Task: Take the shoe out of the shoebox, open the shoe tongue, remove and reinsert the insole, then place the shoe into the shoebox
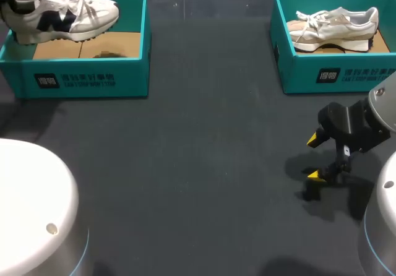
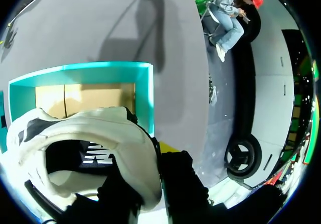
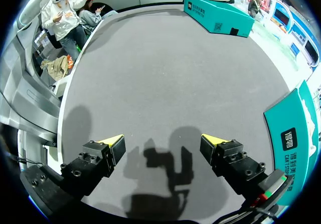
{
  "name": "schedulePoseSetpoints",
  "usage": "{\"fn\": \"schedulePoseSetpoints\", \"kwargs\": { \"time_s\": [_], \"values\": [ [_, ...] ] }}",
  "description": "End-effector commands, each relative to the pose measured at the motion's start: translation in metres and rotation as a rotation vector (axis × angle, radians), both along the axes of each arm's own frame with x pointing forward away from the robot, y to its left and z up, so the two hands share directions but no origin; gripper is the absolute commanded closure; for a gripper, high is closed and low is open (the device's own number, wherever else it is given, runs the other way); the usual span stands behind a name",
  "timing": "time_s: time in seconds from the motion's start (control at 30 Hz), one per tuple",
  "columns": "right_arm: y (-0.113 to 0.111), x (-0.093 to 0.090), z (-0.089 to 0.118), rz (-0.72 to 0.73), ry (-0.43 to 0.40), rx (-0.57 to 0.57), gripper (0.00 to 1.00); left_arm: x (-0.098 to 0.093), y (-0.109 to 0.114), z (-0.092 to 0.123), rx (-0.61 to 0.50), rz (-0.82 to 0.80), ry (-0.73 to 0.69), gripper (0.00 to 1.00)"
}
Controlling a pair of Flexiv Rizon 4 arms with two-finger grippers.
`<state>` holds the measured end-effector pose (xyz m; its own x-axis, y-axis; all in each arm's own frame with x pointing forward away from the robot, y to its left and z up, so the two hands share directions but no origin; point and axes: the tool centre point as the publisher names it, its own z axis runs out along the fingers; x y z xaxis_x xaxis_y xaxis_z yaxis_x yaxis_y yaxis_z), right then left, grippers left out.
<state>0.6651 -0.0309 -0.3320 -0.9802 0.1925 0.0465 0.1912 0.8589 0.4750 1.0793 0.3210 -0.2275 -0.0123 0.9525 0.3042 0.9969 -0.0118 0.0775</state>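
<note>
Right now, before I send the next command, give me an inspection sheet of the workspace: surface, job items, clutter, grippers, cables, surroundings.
Surface: dark grey table, flat, with the right arm's shadow on it.
Job's things: left shoe, white and navy, is raised over the left shoebox, whose cardboard floor is bare. The right shoe, pale, sits in the right shoebox.
Clutter: nothing seen.
Grippers: left gripper holds the left shoe at its heel collar. The right gripper is open, empty and above bare table in front of the right shoebox.
Cables: nothing seen on the table.
Surroundings: white arm bases at the two near corners.
</note>
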Motion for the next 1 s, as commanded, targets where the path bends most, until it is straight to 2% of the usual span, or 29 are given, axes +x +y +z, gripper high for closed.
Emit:
{"fn": "schedulePoseSetpoints", "kwargs": {
  "time_s": [0.03, 0.1, 0.27, 0.4, 0.77, 1.0],
  "values": [
    [0.0, -0.002, 0.001, -0.001, -0.002, -0.002, 0.0, 0.004, 0.001, 0.003, -0.002, 0.003, 0.014, 1.0],
    [0.0, -0.002, 0.001, -0.001, -0.002, -0.002, 0.0, 0.004, 0.001, 0.003, -0.002, 0.003, 0.014, 1.0],
    [0.0, -0.002, 0.001, -0.001, -0.002, -0.002, 0.0, 0.007, -0.017, -0.038, 0.045, -0.006, 0.038, 1.0],
    [0.0, -0.002, 0.001, -0.001, -0.002, -0.002, 0.0, 0.004, -0.024, -0.058, 0.069, -0.005, 0.066, 1.0],
    [0.0, -0.002, 0.001, -0.001, -0.002, -0.002, 0.0, -0.008, -0.027, -0.078, 0.06, -0.009, 0.09, 1.0],
    [0.0, -0.002, 0.001, -0.001, -0.002, -0.002, 0.0, -0.024, -0.026, -0.087, 0.057, -0.056, 0.089, 1.0]
  ]
}}
